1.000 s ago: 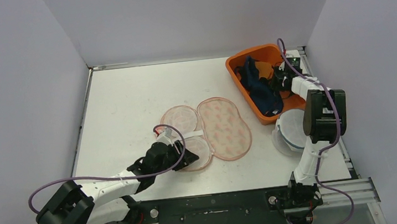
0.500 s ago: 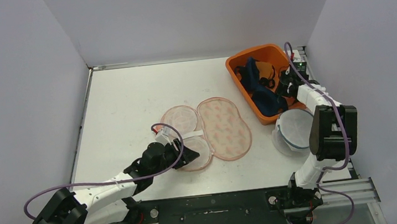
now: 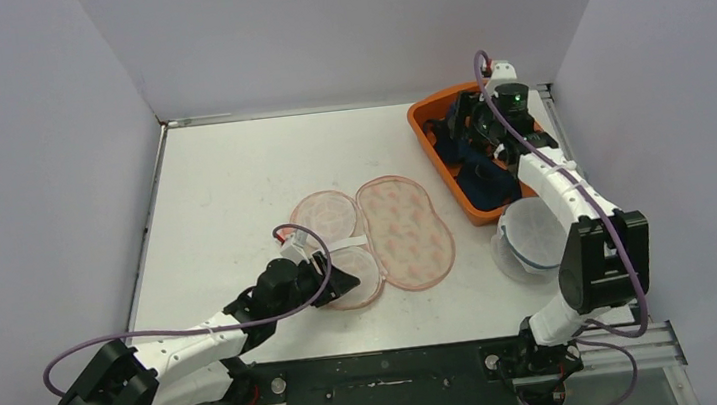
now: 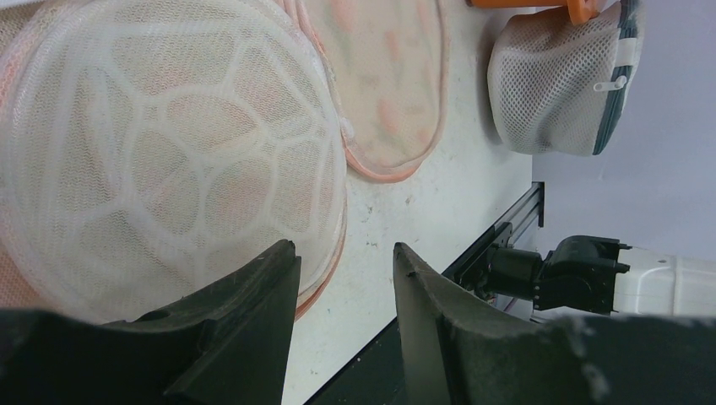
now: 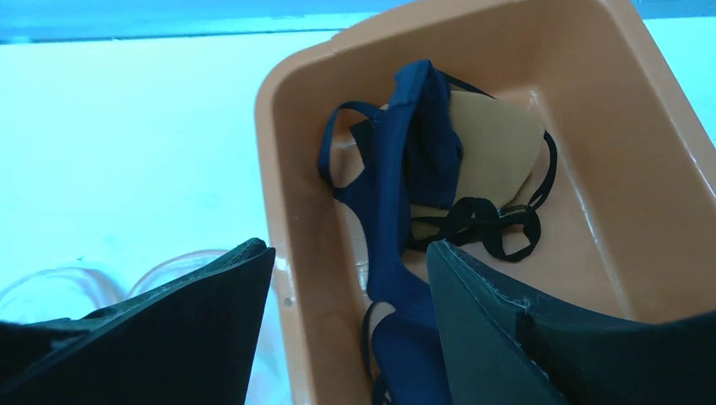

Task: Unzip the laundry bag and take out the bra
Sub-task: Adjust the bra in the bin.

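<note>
Mesh laundry bag (image 4: pixel 160 152) is round, domed and white-ribbed.

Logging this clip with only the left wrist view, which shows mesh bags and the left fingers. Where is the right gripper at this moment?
Observer: The right gripper is over the orange bin at the far right, well away from the laundry bag.
Operator: What is in that bin?
Observer: A navy bra and a tan cup with black straps, lying loose.
Operator: Is the gripper holding either?
Observer: No. In the right wrist view its jaws stand open above them, with nothing between.
</note>
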